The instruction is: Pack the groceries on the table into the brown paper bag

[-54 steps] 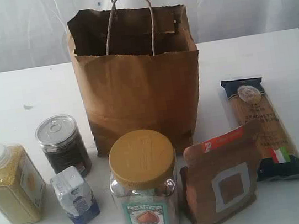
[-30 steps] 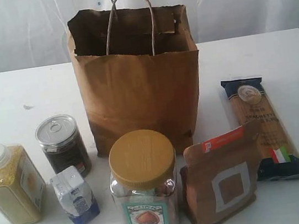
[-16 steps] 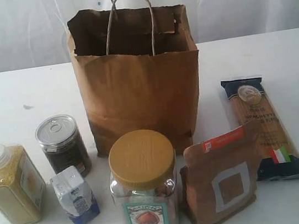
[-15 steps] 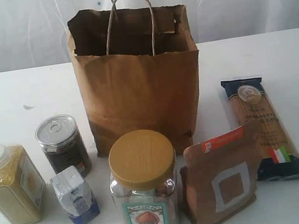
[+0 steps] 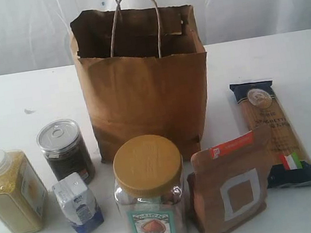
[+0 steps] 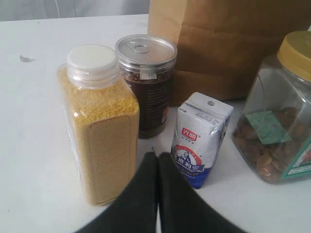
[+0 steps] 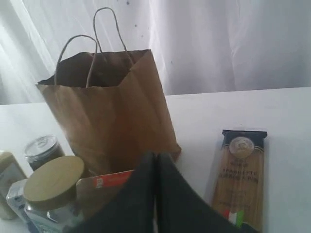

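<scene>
While both arms' jaws were clenched empty, all six groceries (image 5: 150, 189) stood unpacked on the table (image 5: 13, 96) by the brown paper bag (image 5: 144, 95).

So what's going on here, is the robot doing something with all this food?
Nothing is being handled right now. The brown paper bag stands open on the table, and all six groceries sit outside it: yellow-grain bottle, dark pull-tab can, small blue-white carton, tan-lidded nut jar and brown pouch upright, the long spaghetti packet lying flat. The left gripper and right gripper are both shut and empty, so packing has not begun.
</scene>
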